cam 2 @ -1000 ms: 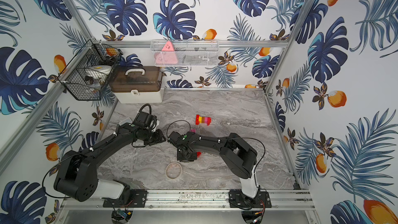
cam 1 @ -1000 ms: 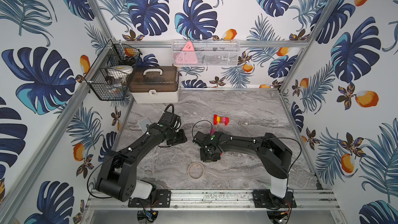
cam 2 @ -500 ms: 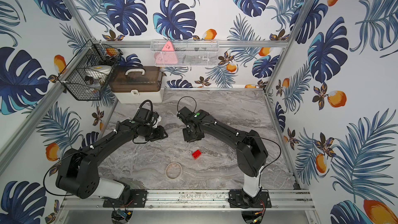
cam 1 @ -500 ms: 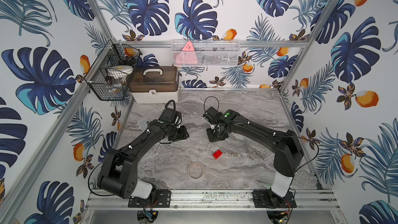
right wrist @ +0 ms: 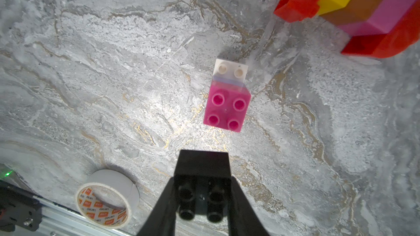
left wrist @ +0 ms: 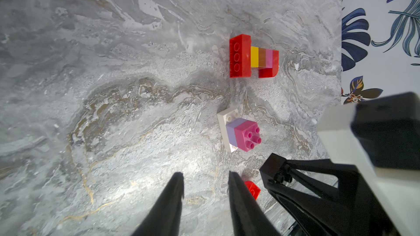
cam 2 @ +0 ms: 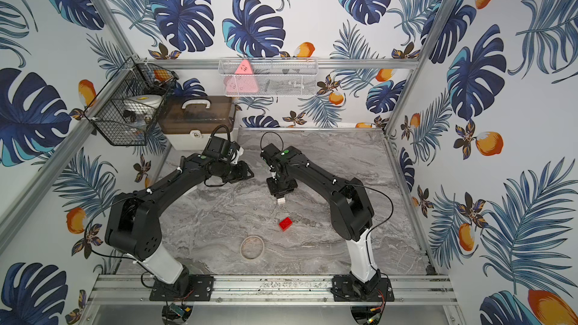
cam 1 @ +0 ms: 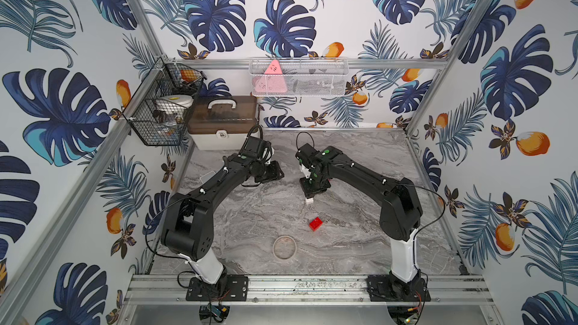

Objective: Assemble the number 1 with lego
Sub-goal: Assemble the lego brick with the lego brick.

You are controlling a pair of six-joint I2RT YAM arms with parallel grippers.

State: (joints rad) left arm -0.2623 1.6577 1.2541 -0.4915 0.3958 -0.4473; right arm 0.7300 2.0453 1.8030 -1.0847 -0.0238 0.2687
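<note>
Black brick (right wrist: 203, 166) sits clamped in the right gripper (right wrist: 203, 198), with the pink-topped stack (right wrist: 226, 110) just ahead of its tips. The left gripper (left wrist: 205, 175) stands parted, holding nothing.

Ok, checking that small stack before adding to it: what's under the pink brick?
A lilac brick sits directly under the pink brick, on a white brick whose two studs show at one end. The rest of its top is covered.

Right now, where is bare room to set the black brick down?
Bare: table beyond the right gripper and its black brick, toward the right wall; between tape ring and left arm. Crowded: around pink stack and striped assembly.
</note>
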